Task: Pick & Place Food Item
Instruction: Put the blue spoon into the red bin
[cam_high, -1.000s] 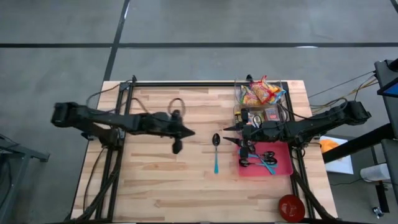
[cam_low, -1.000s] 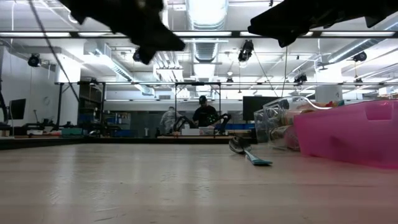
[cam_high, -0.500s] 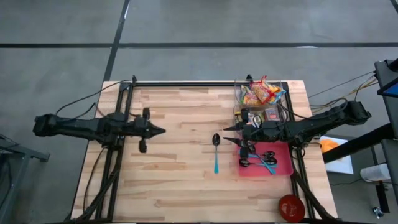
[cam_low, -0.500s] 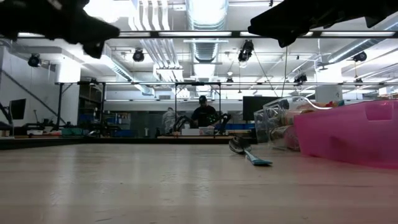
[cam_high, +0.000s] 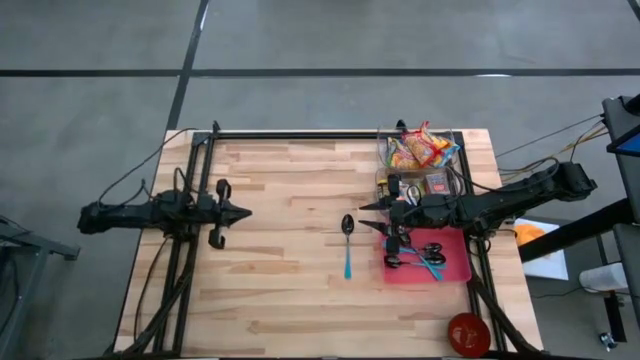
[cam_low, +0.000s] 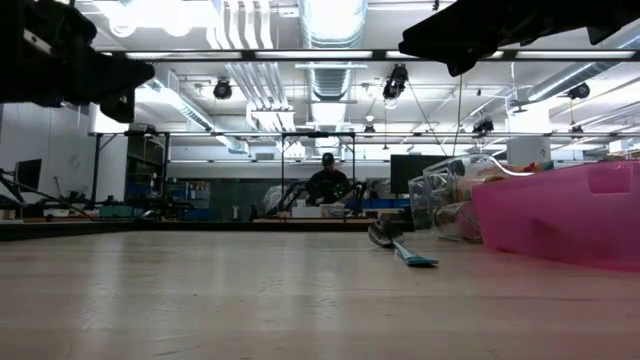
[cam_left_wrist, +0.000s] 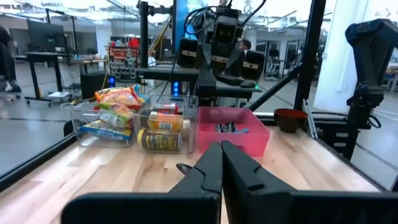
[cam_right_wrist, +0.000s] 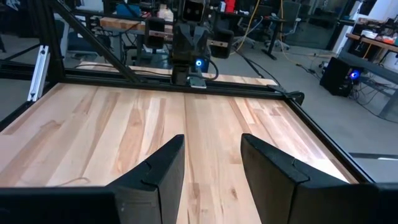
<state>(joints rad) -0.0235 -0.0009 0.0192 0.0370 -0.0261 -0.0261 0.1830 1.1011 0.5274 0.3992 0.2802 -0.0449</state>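
Observation:
The food items are bright snack packets (cam_high: 420, 148) in a clear bin (cam_high: 447, 152) at the far right, with tins (cam_left_wrist: 163, 130) in the compartment beside them. My left gripper (cam_high: 245, 211) is shut and holds nothing, hovering level above the table's left side. My right gripper (cam_high: 362, 216) hangs open above the table's middle right, just beyond the spoon's bowl, with nothing between its fingers (cam_right_wrist: 155, 168). A spoon (cam_high: 347, 245) with a black bowl and blue handle lies flat on the wood.
A pink tray (cam_high: 455, 270) with black-and-blue spoons sits under the right arm. A red bowl (cam_high: 468, 333) stands at the near right corner. A black frame rail (cam_high: 300, 134) runs along the far edge. Bare wood lies between the two grippers.
My left arm has drawn back from the table's middle toward its left edge, levelling out, its fingers staying shut. The spoon and my right gripper have kept still.

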